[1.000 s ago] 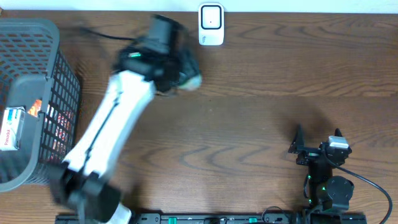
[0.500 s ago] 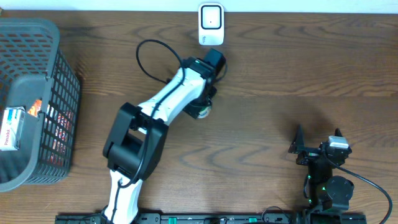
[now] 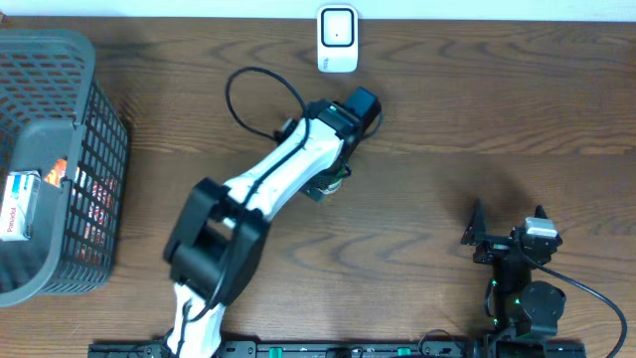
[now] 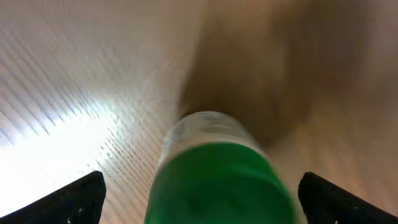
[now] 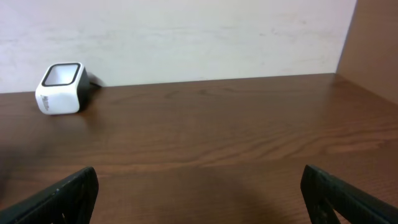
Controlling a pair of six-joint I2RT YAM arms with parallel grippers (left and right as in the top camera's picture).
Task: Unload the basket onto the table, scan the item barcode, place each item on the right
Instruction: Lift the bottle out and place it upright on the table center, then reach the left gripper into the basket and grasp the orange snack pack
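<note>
My left gripper (image 4: 202,198) is released. In the left wrist view its two dark fingertips (image 4: 79,196) sit at the bottom corners, spread wide, with a gap between each one and the item (image 4: 214,168) between them. That view is blurred, but the item reads as a container with a green end towards the camera and a pale, clear part beyond it. It stands upright on the wooden table (image 3: 447,109).

From overhead the left arm (image 3: 278,174) covers most of the item, and only a bit of green and white (image 3: 328,186) shows under the wrist. It sits on the near side of the scanner (image 3: 338,40), towards the arm bases, almost straight out from it and clearly apart from it.

My right gripper (image 5: 199,194) is also released, with its fingers wide apart and only bare tabletop between them. It rests well out from the scanner, near and to the right, and its camera sees the scanner at the far left against the wall.

The dark mesh basket (image 3: 94,149) stands far to the scanner's left, with boxed goods (image 3: 22,204) inside it.
</note>
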